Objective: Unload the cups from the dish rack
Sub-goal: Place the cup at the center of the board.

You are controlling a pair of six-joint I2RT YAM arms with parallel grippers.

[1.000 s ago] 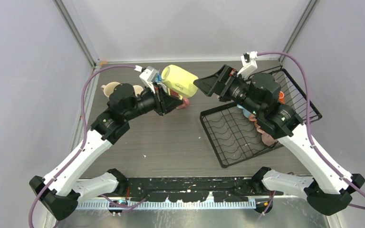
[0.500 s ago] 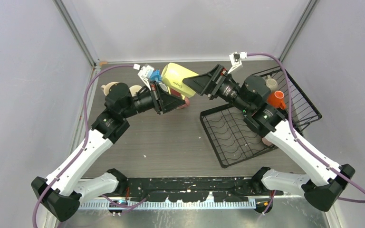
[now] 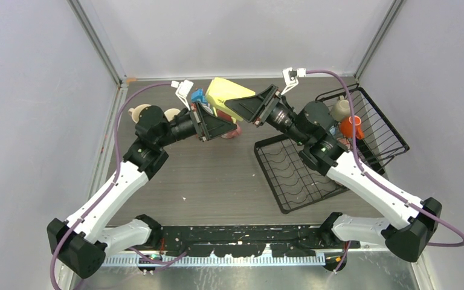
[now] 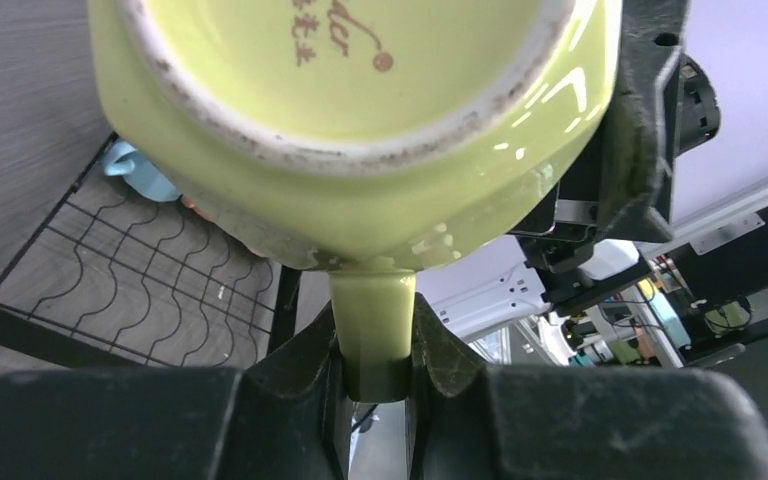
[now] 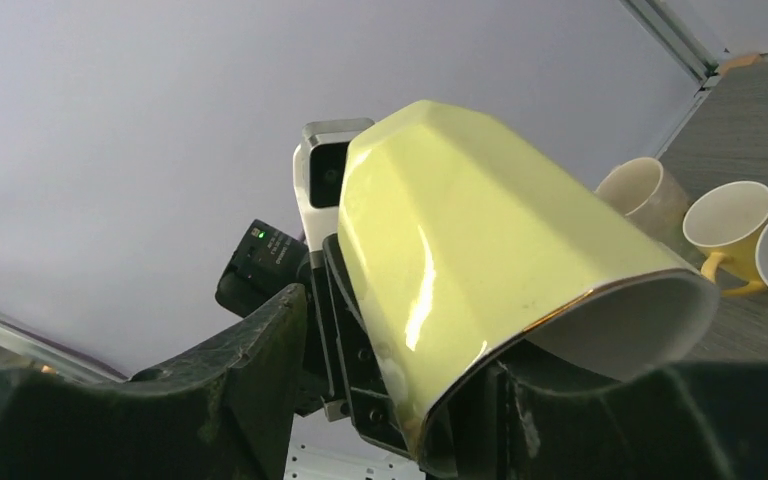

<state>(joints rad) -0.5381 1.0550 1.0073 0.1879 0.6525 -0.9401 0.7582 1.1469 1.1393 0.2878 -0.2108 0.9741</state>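
Unloading is partway done. Several cups already stand on the table (image 3: 217, 175) at the far left, among them a cream one (image 5: 645, 195) and a yellow one (image 5: 735, 225), with a pink cup (image 3: 232, 132) nearer the middle. A cream cup (image 3: 340, 109) and an orange cup (image 3: 351, 127) are still in the raised side of the rack (image 3: 290, 175). Whether more sit under the right arm I cannot tell.

The lime mug (image 3: 226, 93) hangs in the air above the far middle of the table, left of the rack. The left gripper (image 4: 378, 350) is pinched tight on its handle (image 4: 372, 310). The right gripper (image 3: 237, 104) straddles the mug's body with its jaws drawn partly in. One finger (image 5: 250, 370) shows a gap to the mug, so no firm hold by it yet. It looks like a hand-over.

A second ago the right gripper stood spread wide right beside the mug. It has since moved a little left and begun closing, uncovering the two cups in the rack. The left arm has kept the mug in about the same place.
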